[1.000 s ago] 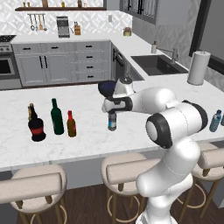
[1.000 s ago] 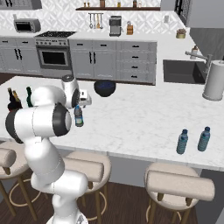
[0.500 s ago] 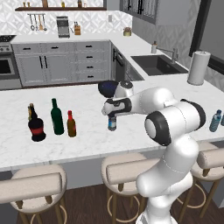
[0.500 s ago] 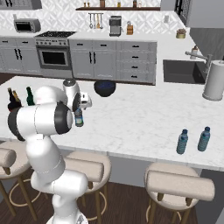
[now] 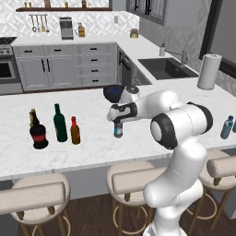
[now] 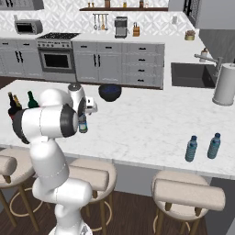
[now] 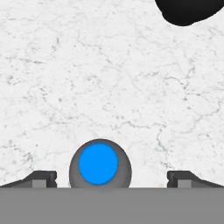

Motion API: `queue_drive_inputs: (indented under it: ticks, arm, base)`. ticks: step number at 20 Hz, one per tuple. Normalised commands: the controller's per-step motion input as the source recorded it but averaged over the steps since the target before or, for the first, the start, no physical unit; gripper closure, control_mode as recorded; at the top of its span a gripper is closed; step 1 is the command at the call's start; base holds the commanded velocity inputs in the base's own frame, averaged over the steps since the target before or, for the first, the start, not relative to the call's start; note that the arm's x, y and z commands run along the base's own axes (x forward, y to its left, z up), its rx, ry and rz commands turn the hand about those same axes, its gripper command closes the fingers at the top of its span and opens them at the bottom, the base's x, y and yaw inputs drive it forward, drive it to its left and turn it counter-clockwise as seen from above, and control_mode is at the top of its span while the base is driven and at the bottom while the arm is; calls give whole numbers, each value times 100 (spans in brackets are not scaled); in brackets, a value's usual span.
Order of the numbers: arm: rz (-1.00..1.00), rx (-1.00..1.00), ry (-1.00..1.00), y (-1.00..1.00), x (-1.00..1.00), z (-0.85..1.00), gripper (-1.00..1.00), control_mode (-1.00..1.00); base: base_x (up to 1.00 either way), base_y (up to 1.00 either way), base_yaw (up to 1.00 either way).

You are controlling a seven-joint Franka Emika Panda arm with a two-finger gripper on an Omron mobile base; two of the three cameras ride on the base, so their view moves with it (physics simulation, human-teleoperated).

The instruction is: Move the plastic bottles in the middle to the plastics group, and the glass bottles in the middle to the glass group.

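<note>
The small clear water bottle (image 5: 118, 131) with a blue label band stands upright mid-counter. My gripper (image 5: 118, 122) hangs straight over its top, open. In the hand view the bottle's blue cap (image 7: 99, 164) sits between the two wide-apart fingertips (image 7: 43, 178), nearer the left one, touching neither. From the right base view the bottle (image 6: 83, 125) is half hidden behind my arm. Left of it stand the tall green bottle (image 5: 60, 123) and the amber bottle (image 5: 75, 131) with a red top. The squat black red-labelled bottle (image 5: 38, 136) and a slim brown bottle (image 5: 32, 117) stand further left. Light blue plastic bottles (image 6: 191, 148) stand far right.
A dark bowl (image 5: 112, 92) sits on the counter just behind the gripper, and in the hand view the bowl (image 7: 188, 11) is at the top right. A paper towel roll (image 5: 208, 71) and the sink (image 5: 168, 67) are at the back right. Stools (image 5: 133, 179) line the counter's near edge.
The hand has come down a little over the water bottle's cap. Its jaws have stayed wide apart, and no bottle has moved.
</note>
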Motion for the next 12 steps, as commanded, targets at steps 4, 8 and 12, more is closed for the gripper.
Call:
queue_drive_inputs:
  ticks: [4, 8, 12]
  arm:
    - [0, 0, 0, 0, 2, -6, -100, -100]
    - [1, 0, 0, 0, 0, -1, -100, -100]
    - [5, 0, 0, 0, 0, 0, -100, -100]
  base:
    - [0, 0, 0]
    - [0, 0, 0]
    - [0, 0, 0]
